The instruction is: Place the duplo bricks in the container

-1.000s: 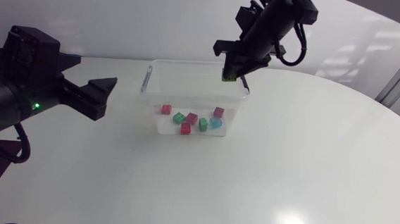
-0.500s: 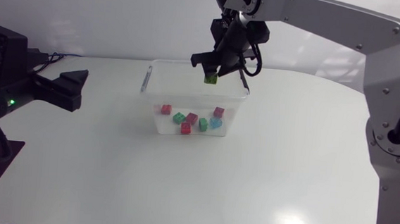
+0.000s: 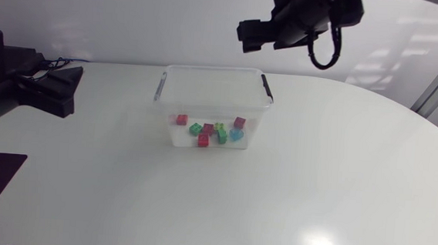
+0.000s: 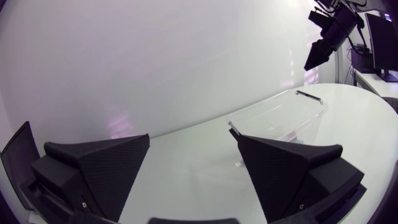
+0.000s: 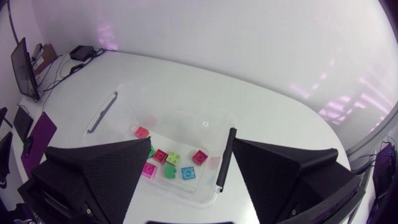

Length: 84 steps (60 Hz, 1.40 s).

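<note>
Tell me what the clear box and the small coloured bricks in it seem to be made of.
Clear rectangular container: likely transparent plastic; the contents show through its walls. Small coloured bricks: probably hard moulded plastic, judging by studs and bright colours.

Right pincer [image 5: 186, 179] high, spread wide, empty; left pincer [image 4: 193, 167] aside, spread wide.

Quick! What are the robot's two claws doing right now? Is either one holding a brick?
Left gripper: open, holding nothing.
Right gripper: open, holding nothing, up over the container.
</note>
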Motion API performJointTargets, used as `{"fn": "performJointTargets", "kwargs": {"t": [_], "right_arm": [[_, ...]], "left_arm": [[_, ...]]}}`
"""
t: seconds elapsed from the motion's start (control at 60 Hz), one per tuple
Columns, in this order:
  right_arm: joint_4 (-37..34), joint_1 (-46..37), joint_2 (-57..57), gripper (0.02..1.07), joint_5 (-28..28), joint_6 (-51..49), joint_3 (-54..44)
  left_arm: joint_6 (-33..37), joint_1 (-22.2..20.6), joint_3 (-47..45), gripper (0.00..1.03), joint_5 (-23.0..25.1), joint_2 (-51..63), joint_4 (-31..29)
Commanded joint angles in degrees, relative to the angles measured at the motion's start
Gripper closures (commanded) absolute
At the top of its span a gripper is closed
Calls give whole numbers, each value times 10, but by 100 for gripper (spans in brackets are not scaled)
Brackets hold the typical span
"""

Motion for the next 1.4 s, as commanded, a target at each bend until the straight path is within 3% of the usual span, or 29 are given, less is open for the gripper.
{"fn": "performJointTargets", "kwargs": {"t": [0.0, 0.617, 1.383], "right_arm": [[24, -10, -59, 6, 8, -14, -42], [204, -173, -397, 6, 9, -74, -380], [335, -253, -727, 6, 5, -139, -702]], "left_arm": [[-2, 8, -14, 4, -6, -19, 12], [38, 59, -107, 4, -6, -173, 82], [62, 81, -250, 4, -4, -397, 136]]}}
